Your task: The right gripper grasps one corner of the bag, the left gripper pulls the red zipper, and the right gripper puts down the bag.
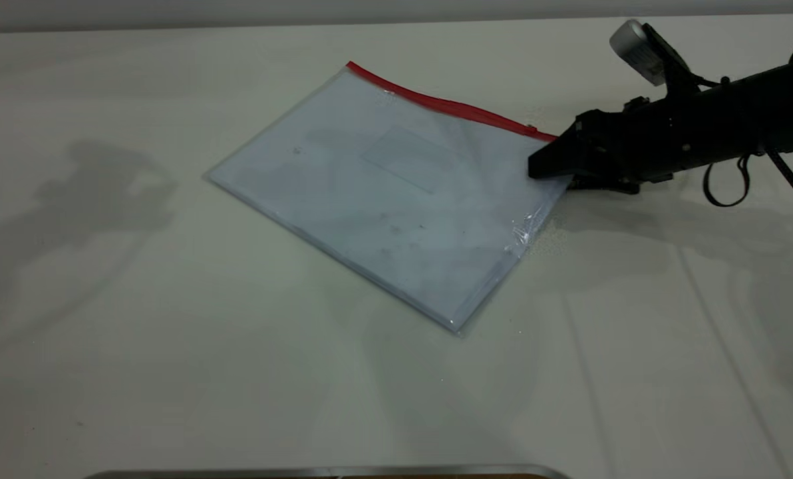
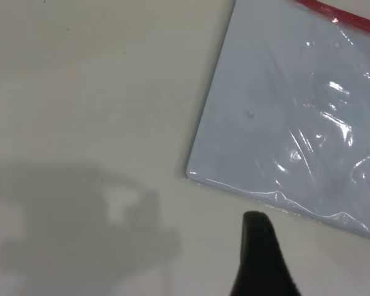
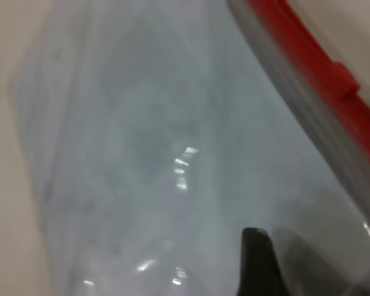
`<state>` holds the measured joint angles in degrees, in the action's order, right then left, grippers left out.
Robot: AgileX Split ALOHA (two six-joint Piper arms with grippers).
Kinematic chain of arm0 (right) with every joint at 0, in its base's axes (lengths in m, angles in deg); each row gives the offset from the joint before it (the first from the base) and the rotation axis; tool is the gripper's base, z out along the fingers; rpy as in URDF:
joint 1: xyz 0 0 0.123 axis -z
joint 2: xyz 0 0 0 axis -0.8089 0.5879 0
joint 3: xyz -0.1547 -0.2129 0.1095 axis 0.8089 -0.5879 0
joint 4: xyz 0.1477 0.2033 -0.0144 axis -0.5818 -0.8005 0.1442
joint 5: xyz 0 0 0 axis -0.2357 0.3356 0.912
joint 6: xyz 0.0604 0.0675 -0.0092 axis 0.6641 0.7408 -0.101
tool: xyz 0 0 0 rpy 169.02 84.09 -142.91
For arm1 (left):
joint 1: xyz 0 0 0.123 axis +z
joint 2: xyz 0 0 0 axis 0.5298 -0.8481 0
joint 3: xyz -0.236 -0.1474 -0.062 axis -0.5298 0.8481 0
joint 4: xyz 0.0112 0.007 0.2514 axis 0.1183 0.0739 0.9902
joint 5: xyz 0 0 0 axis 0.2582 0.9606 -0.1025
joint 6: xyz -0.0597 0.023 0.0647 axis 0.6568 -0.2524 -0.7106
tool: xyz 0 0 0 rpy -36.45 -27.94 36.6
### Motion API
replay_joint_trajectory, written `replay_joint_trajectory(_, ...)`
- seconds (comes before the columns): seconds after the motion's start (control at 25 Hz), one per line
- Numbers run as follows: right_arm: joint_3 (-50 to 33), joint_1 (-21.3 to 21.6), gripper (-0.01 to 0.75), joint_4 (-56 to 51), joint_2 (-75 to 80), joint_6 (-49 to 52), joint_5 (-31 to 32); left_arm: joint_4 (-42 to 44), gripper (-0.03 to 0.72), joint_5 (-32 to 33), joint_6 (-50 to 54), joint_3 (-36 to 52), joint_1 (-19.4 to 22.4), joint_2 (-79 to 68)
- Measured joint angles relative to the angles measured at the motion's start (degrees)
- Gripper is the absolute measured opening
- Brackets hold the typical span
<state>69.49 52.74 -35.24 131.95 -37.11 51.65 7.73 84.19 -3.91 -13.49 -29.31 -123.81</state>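
1. The bag (image 1: 390, 193) lay flat on the white table (image 1: 137, 332), slightly right of centre in the exterior frame, turned at an angle so that one corner pointed toward the lower centre.
2. The red zipper (image 1: 446, 105) ran along the bag's upper long edge, from the upper centre of the frame down toward the right. Its small slider tab (image 1: 531, 128) sat near the right end of the strip.
3. The right gripper (image 1: 548, 166) reached in from the right edge of the exterior frame, and its tapered jaws met the corner of the bag (image 1: 556, 159) where the red strip ended. The upper jaw lay over the plastic at that corner; the lower jaw was mostly hidden, so whether the jaws had closed on the corner could not be told.
4. In the right wrist view, one dark fingertip (image 3: 259, 259) lay over the clear plastic, with the red strip running close beside it.
5. The left gripper (image 2: 262, 259) was outside the exterior frame. The left wrist view showed one dark fingertip above bare table, just beside the bag's near edge; its opening could not be told.
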Motion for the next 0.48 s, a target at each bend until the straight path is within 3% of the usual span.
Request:
replay_joint_trajectory(0.08,0.7,0.0,0.375,0.2,0.2,-0.3,2.2,0.0,0.537,0.0,0.0,0.0,0.0,-0.1)
replay_joint_trajectory(0.16,1.5,0.0,0.187,1.2,0.3,-0.4,4.6,0.0,0.537,0.1,-1.2,0.0,-0.1,-0.5)
replay_joint_trajectory(0.24,2.5,0.0,0.051,3.6,0.3,-0.6,6.8,0.0,0.537,0.5,-4.3,-0.1,-0.6,-1.5)
replay_joint_trajectory(0.48,9.6,-0.5,0.033,17.4,0.3,-1.8,12.6,0.0,0.537,2.1,-15.8,-3.6,-5.3,-6.2)
